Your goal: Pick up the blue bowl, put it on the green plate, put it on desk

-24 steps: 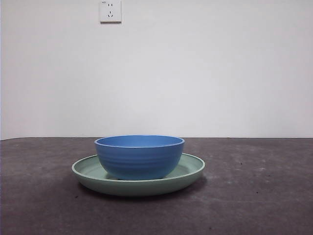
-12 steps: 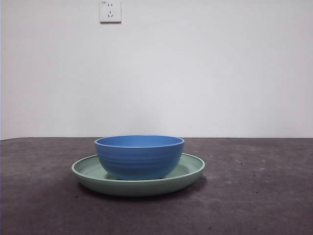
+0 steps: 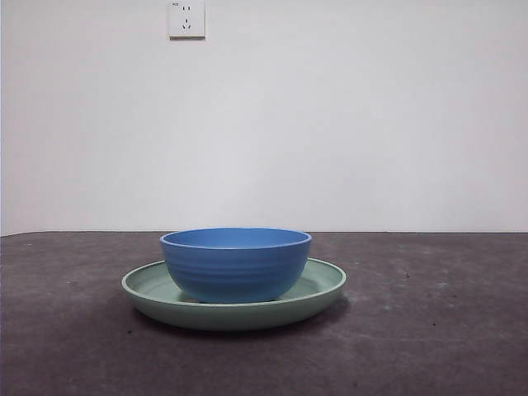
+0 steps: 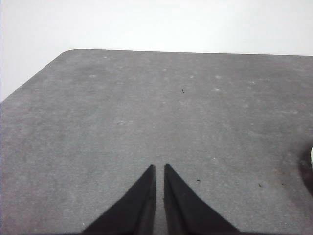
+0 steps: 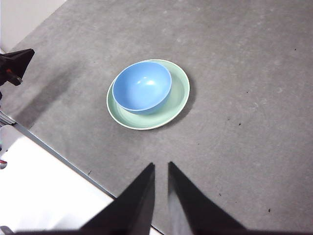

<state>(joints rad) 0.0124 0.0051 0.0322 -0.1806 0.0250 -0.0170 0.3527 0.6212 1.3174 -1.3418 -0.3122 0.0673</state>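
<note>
Blue bowl [image 5: 142, 86] is out of both my claws: my right claw [image 5: 160, 169] hangs high above the worktop [image 3: 429, 330], jaws nearly together and empty, and my left claw [image 4: 159, 170], likewise closed on nothing, points at bare surface well aside. Over the last second nothing has shifted; the bowl sits upright inside the green plate [image 5: 179, 100], off-centre toward one rim. I judge the placing step done, with nothing left to do.

Open desk [image 3: 429, 346] all round, only blue bowl [image 3: 236, 262] on green plate [image 3: 318, 289] obstructing, clear air above
</note>
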